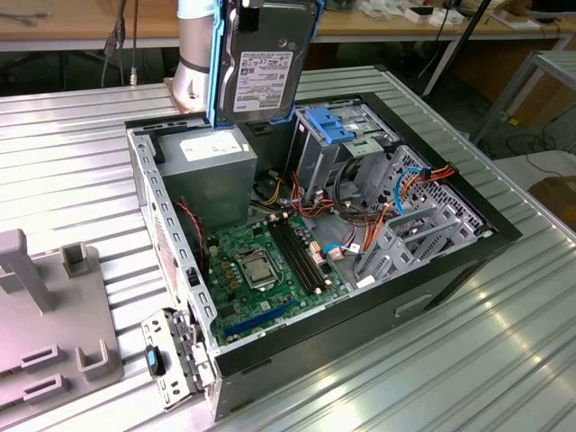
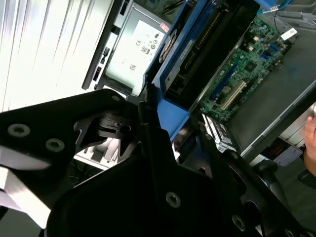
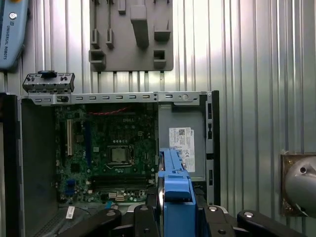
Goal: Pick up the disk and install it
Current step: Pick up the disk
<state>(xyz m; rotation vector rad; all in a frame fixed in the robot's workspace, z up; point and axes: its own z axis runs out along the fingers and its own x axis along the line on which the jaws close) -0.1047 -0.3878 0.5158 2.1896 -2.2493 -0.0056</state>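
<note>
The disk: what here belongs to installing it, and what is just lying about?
Job: flat dark rectangular disk in blue plastic rails; black claw gripping it; open black computer case.
Lying about: grey plastic fixture plate; blue-grey plastic handset.

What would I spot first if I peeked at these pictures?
The disk, clipped in bright blue rails, hangs in the air above the open computer case in the exterior view, clamped by the gripper. Below it, the green motherboard lies on the case's floor, with red and orange cables bunched towards the exterior view's right.
</note>
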